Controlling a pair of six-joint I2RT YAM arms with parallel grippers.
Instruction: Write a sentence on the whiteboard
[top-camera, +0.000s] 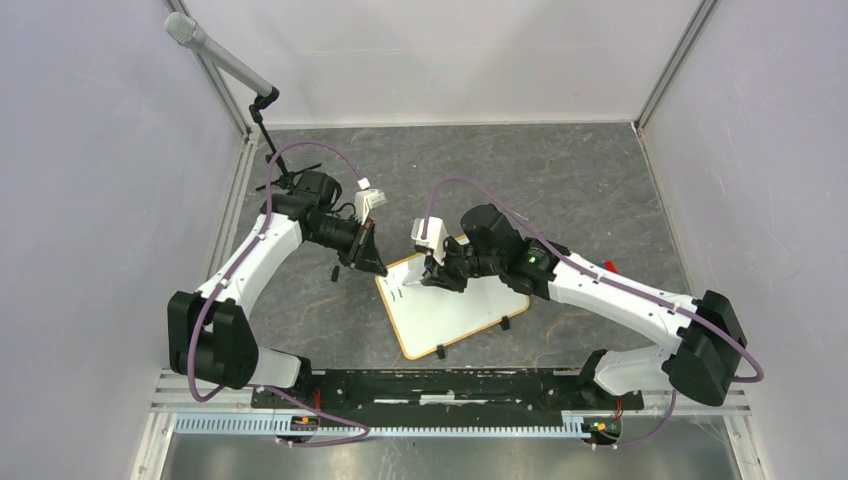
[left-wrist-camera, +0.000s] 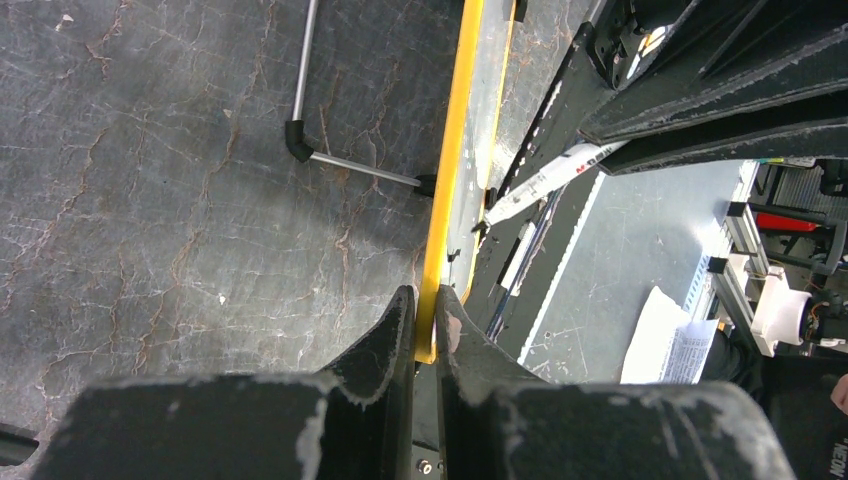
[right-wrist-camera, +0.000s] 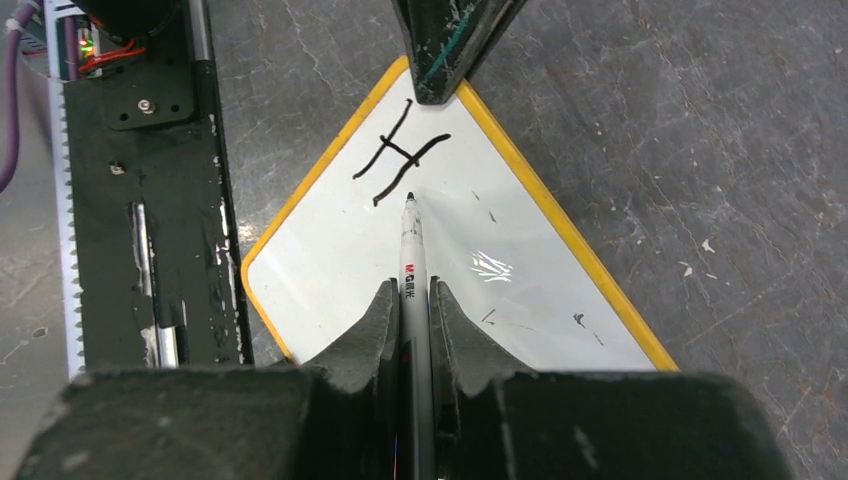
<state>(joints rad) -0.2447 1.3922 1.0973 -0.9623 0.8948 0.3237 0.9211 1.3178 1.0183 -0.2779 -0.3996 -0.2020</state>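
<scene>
While the right gripper (right-wrist-camera: 410, 295) clamps a marker (right-wrist-camera: 412, 240), tip just below a lone H (right-wrist-camera: 400, 155) at the board's (right-wrist-camera: 330, 260) far-left corner, left gripper (left-wrist-camera: 427, 300) pinched on that corner's edge, board on the table (top-camera: 560, 170), towards its near edge.

whiteboard (top-camera: 450, 310): 1 | marker (right-wrist-camera: 413, 250): 1 | letter (right-wrist-camera: 400, 155): 1 | microphone (top-camera: 215, 50): 1 | arms: 2 (left arm (top-camera: 255, 255), right arm (top-camera: 620, 290))

whiteboard (right-wrist-camera: 340, 260) corner hidden under left gripper (right-wrist-camera: 440, 95), marker (right-wrist-camera: 413, 262) rear cut off
</scene>
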